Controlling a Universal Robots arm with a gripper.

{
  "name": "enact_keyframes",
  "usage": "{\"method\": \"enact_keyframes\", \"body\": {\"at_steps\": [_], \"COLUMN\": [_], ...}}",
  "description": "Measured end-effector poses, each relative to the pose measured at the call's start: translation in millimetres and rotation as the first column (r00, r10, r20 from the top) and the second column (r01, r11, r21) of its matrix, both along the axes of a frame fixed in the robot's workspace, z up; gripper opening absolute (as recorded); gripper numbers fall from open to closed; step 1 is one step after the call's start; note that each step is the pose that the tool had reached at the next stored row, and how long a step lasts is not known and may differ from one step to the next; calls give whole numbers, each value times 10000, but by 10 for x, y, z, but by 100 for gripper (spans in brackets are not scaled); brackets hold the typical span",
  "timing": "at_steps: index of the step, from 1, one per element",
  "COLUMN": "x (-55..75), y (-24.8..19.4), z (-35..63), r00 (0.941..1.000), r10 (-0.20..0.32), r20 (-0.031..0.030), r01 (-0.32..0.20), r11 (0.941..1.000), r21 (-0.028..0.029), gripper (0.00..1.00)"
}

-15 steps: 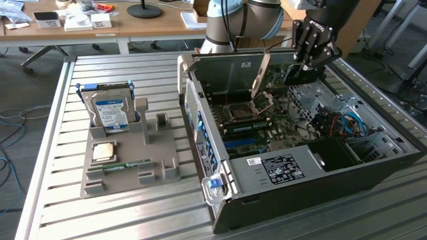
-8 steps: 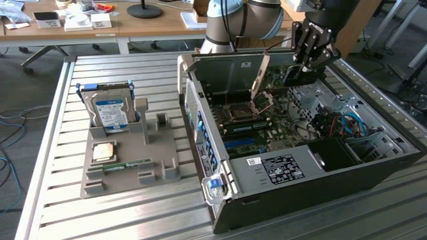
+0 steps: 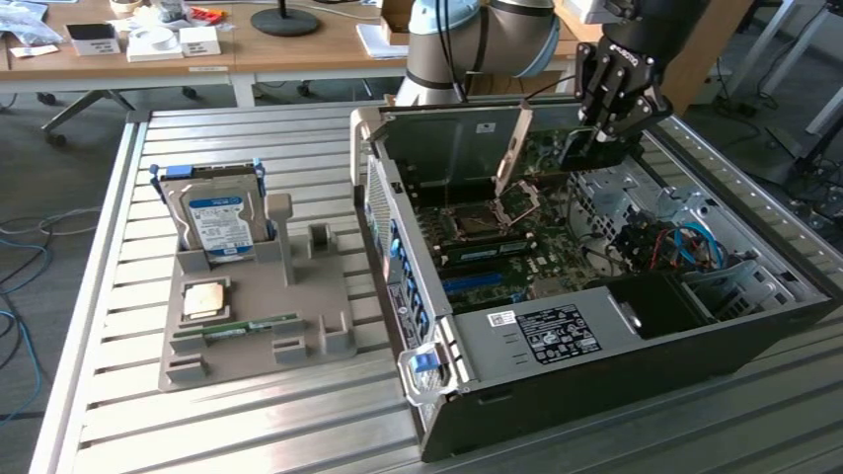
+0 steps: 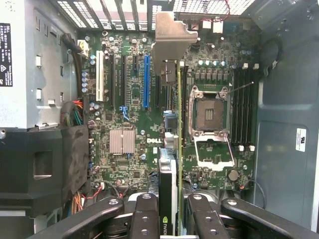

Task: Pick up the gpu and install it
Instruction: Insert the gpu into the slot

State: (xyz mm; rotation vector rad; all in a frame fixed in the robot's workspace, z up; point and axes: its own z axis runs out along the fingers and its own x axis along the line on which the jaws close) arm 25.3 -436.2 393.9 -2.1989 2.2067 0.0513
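Note:
My gripper (image 3: pixel 595 138) hangs over the open computer case (image 3: pixel 737 336), shut on the gpu (image 3: pixel 574 154). The gpu's silvery bracket (image 3: pixel 514 148) slants down toward the motherboard (image 3: pixel 527 252). In the wrist view the gpu (image 4: pixel 168 189) is seen edge-on between my two fingers (image 4: pixel 144 216), and its bracket (image 4: pixel 169 37) reaches toward the case's rear wall. The card hovers above the board between the blue slot (image 4: pixel 146 82) and the open CPU socket (image 4: pixel 212 112). I cannot tell whether its lower edge touches a slot.
A grey fixture tray (image 3: pixel 310 296) on the slatted table at the exterior view's left holds a hard drive (image 3: pixel 217 222), a CPU chip (image 3: pixel 204 299) and a green memory stick (image 3: pixel 237 328). Inside the case are a black drive cage (image 4: pixel 45 164) and cable bundles (image 3: pixel 672 247).

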Motion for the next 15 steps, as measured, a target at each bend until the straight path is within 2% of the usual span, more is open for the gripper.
{"method": "enact_keyframes", "body": {"at_steps": [5, 15], "x": [-47, -58], "y": [0, 0], "z": [-4, -4], "r00": [10000, 10000], "r10": [2, 2], "r20": [0, 0], "r01": [-2, -2], "r11": [10000, 10000], "r21": [0, 0], "gripper": [27, 27]}}
